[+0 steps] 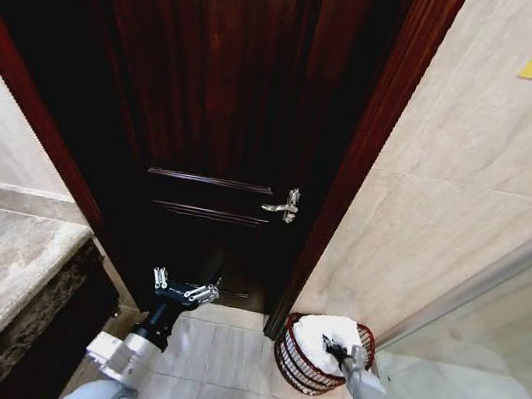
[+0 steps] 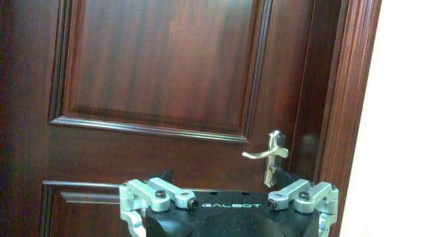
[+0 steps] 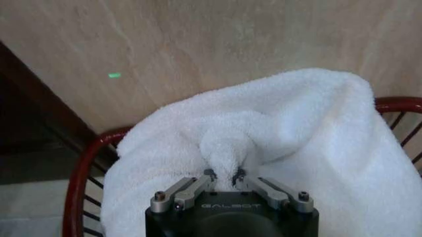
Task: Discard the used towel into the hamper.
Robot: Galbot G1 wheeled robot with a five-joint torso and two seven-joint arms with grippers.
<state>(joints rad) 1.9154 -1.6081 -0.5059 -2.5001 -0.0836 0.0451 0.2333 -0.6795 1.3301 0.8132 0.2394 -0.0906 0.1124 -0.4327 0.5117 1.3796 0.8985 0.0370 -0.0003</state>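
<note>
Head view: lower right, the hamper (image 1: 306,363) holds the white towel (image 1: 331,333); the right claw (image 1: 332,349) pinches it. Lower centre, the left claw (image 1: 183,288) spreads wide, empty, before the door (image 1: 221,101).

Right wrist view: the right claw (image 3: 224,176) is clamped on a towel (image 3: 264,143) fold above the hamper (image 3: 79,177) rim.

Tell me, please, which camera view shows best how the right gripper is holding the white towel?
The right wrist view: the right gripper is shut on a pinched fold of the towel, close up, over the hamper rim. The head view shows gripper, towel and hamper small and far. The left wrist view faces the door instead.
</note>
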